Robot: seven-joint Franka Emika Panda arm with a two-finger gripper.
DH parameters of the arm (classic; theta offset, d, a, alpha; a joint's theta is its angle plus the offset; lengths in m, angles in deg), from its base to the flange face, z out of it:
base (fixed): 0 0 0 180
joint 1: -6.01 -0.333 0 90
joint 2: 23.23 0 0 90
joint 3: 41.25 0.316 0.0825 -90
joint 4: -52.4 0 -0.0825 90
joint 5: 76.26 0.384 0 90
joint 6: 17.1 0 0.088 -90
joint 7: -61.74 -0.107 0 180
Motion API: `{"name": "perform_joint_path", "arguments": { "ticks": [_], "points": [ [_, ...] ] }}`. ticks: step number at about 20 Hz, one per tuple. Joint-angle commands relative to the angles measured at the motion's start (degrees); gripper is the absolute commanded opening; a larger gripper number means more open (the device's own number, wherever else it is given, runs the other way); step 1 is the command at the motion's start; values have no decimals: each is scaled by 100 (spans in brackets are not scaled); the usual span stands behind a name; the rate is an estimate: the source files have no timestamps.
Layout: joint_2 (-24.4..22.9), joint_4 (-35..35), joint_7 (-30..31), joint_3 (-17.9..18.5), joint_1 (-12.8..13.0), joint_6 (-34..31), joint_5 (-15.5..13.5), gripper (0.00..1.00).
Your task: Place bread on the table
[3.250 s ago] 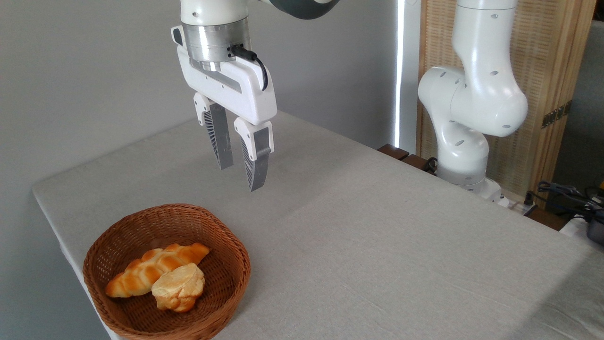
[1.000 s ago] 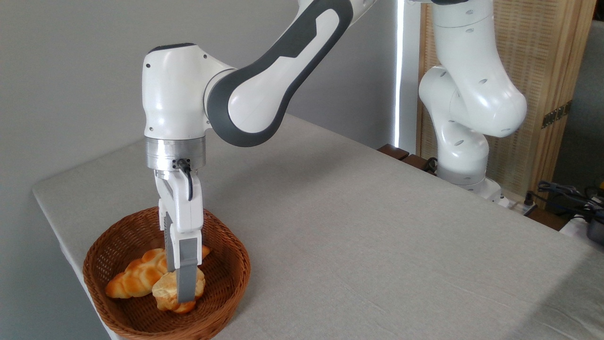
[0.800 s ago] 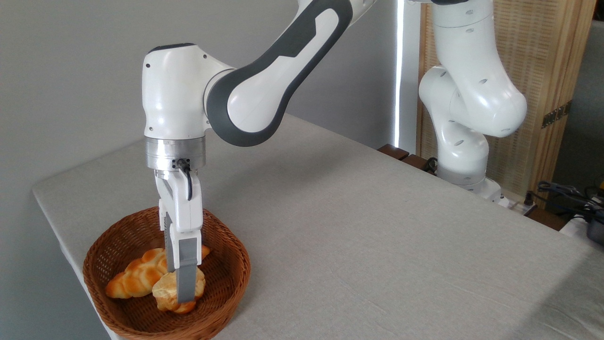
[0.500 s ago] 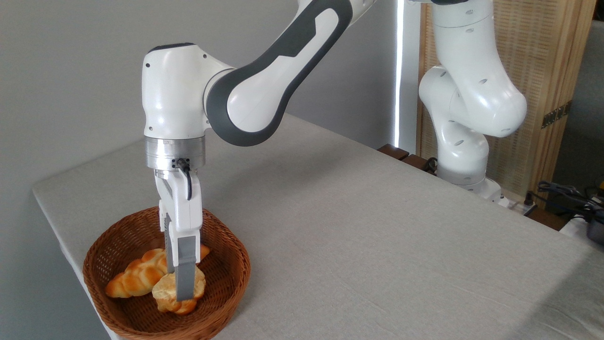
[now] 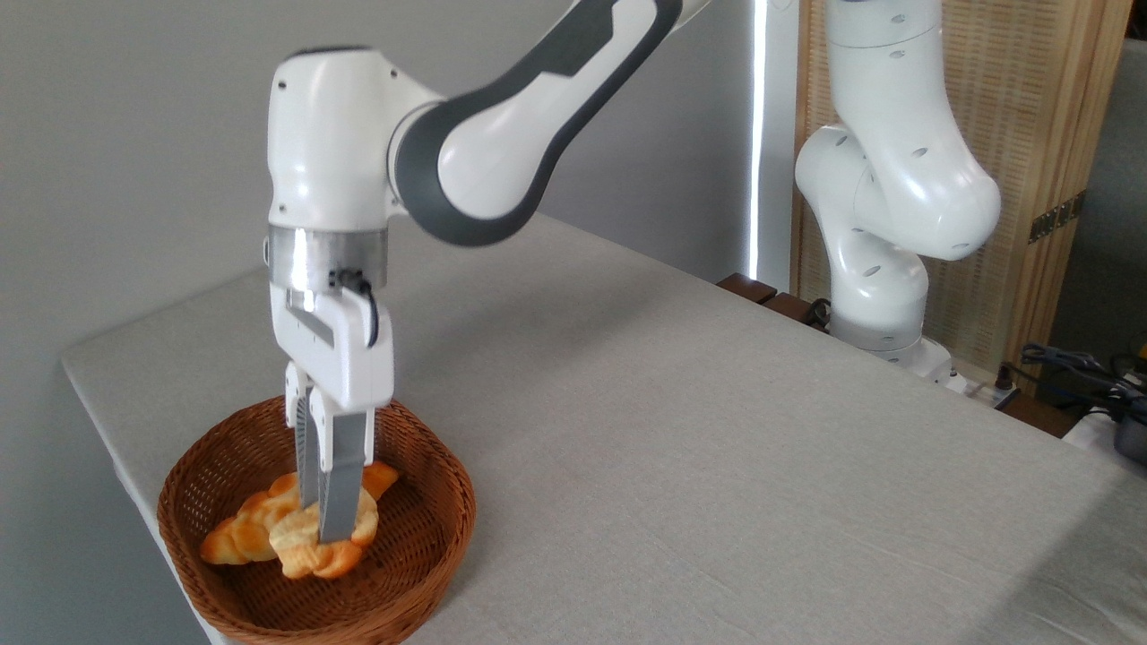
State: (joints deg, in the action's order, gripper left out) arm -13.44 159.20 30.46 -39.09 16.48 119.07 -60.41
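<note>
The end effector (image 5: 324,528) points down at a slant into the wicker basket (image 5: 421,573) at the near left corner of the surface (image 5: 717,466). Its two fingers (image 5: 340,488) are closed on the bread (image 5: 318,548), a small lumpy bun with a pale top and golden-orange edges. The fingers press the bun from both sides, and the bun bulges out to the left and to the right below them.

The bun is inside the basket, over its middle, just in front of the braided loaf (image 5: 242,530). I cannot tell if the bun touches the basket bottom or hangs a little above it. The braided loaf lies in the basket behind the bun; its left end shows at the left and its right tip (image 5: 383,475) shows at the right of the fingers.

The white and grey arm (image 5: 502,116) comes from the upper right and bends down to the wrist above the basket. The arm base (image 5: 883,296) stands at the far right edge of the surface, in front of a wooden screen (image 5: 1030,134). Some cables (image 5: 1066,367) lie at the right edge, well apart from the basket.
</note>
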Motion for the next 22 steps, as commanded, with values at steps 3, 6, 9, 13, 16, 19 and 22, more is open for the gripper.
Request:
{"name": "perform_joint_path", "arguments": {
  "ticks": [3,6,9,13,16,19,22],
  "points": [
    [-802,78,228,30,8,-1152,-783,49],
    [-1171,288,166,30,8,-1961,-1232,49],
    [-1541,753,17,30,16,-2270,-1426,56],
    [-1946,1658,-18,21,139,-2288,-1593,56],
    [-1955,1949,-10,21,271,-2262,-1593,82],
    [-1938,1950,8,12,280,-2209,-1593,100],
    [-1929,1950,-1,-14,280,-2209,-1593,100]
  ]
}}
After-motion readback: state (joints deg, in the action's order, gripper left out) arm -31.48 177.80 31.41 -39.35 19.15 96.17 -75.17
